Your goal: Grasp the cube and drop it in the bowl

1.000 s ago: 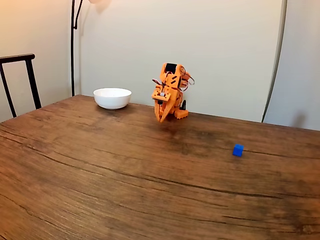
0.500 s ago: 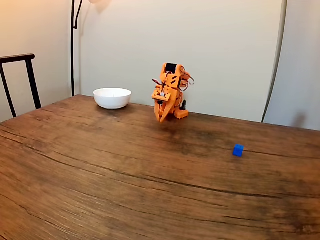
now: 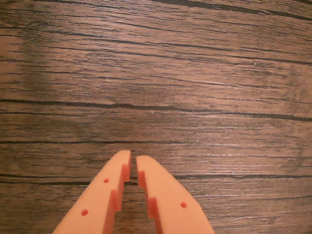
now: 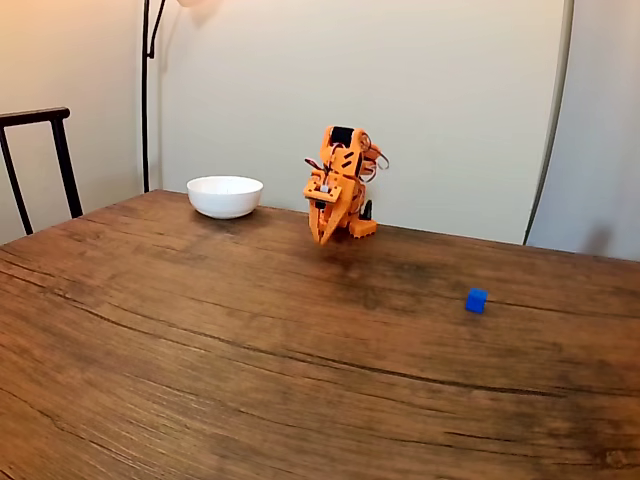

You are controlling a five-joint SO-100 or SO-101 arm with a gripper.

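A tiny blue cube (image 4: 476, 300) lies on the wooden table (image 4: 250, 340) at the right in the fixed view. The white bowl (image 4: 225, 196) stands at the table's far left edge, near the wall. The orange arm sits folded at the back centre, with its gripper (image 4: 322, 238) pointing down just above the table, well left of the cube and right of the bowl. In the wrist view the gripper (image 3: 133, 161) is shut, its two orange fingers nearly touching with nothing between them, over bare wood.
A dark chair back (image 4: 40, 160) stands at the left beyond the table edge. A thin black lamp pole (image 4: 146, 90) rises behind the bowl. A pale wall closes the back.
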